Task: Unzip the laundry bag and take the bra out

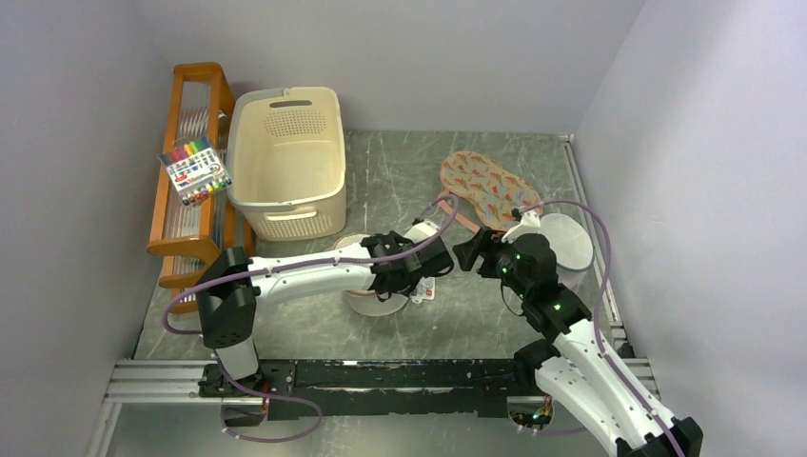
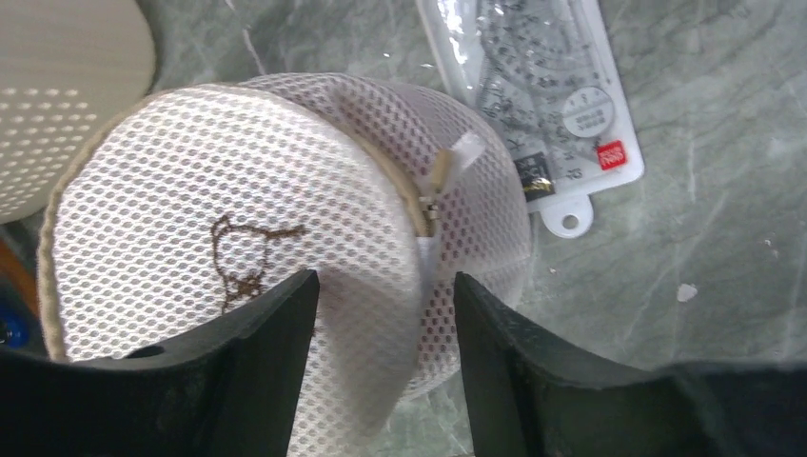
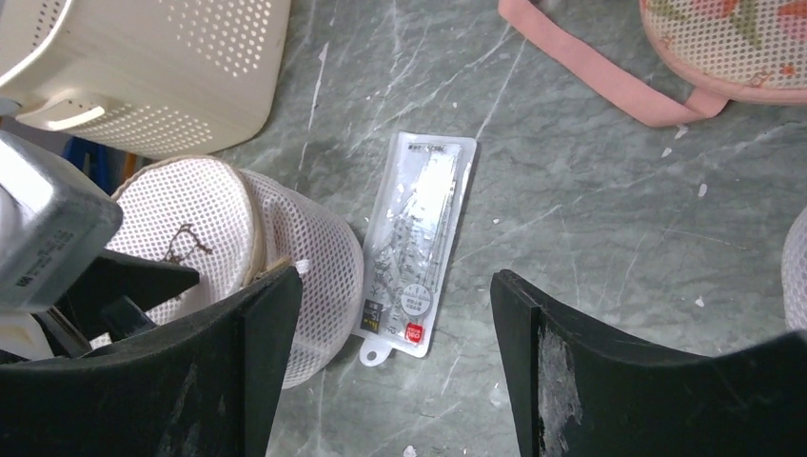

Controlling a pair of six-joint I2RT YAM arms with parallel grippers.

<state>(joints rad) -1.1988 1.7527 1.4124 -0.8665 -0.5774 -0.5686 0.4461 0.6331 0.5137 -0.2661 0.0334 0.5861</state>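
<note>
**Left wrist view.** The left end effector, fingers apart, straddles the lower rim of the laundry bag; mesh lies between the fingers, unclamped. The bag sits centre-left of the frame on the grey marbled worktop. Its squiggle-marked flat face is turned toward the camera, and its zip pull is at the right rim. A clear-packed ruler set lies just beside the bag, upper right.

**Right wrist view.** The right end effector hangs spread above that pack. A patterned pad with a pink strap lies upper right, and a cream perforated basket stands upper left.
</note>
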